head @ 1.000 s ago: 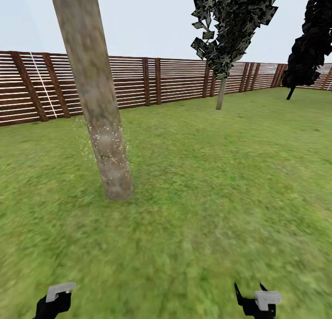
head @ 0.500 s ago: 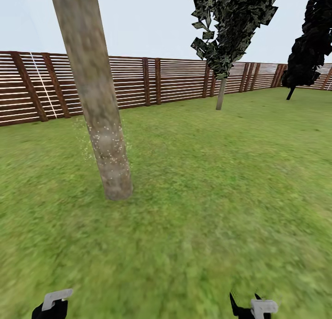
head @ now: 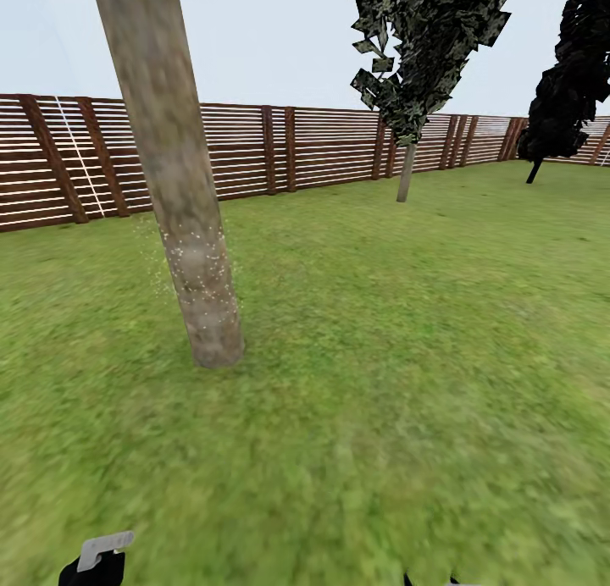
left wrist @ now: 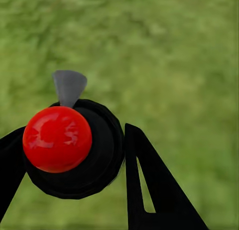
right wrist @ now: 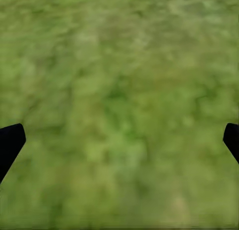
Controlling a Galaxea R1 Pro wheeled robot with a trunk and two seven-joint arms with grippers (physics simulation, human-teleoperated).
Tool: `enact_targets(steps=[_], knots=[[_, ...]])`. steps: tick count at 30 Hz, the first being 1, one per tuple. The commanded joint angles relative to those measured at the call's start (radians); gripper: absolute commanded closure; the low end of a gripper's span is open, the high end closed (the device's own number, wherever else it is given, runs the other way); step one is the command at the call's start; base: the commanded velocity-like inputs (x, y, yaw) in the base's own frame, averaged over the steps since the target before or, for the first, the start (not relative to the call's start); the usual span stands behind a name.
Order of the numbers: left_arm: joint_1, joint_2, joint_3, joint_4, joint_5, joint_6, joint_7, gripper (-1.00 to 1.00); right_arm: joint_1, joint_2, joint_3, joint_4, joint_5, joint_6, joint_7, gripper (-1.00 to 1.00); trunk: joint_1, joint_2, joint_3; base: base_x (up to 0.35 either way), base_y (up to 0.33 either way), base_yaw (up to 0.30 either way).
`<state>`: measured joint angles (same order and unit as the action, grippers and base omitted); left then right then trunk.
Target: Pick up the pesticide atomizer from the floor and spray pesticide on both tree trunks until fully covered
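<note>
Where frame cuts, right tool (right wrist: 119,140) fingertips.

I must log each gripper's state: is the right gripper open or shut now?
Open. In the right wrist view the right gripper has its fingertips at opposite edges, far apart, with only grass between them.

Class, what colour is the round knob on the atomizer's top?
Red, on the atomizer; clearest in the left wrist view.
</note>
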<state>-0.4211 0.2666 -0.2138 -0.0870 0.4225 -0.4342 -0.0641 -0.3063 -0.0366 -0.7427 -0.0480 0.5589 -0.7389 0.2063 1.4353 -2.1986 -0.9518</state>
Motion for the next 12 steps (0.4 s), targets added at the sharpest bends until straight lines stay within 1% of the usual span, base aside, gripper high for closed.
enact_targets(steps=[1,12], knots=[[-0.001,-0.001,-0.005,0.001,0.01,-0.003,-0.007,1.0,0.0,0.0,-0.009,0.003,0.003,-0.002,0.007,-1.0,0.0,0.0,-0.001,0.0,0.0,0.0],[-0.001,0.0,-0.006,0.0,0.009,-0.003,-0.007,1.0,0.0,0.0,-0.009,0.006,0.003,-0.002,0.007,-1.0,0.0,0.0,-0.001,0.0,0.0,0.0]])
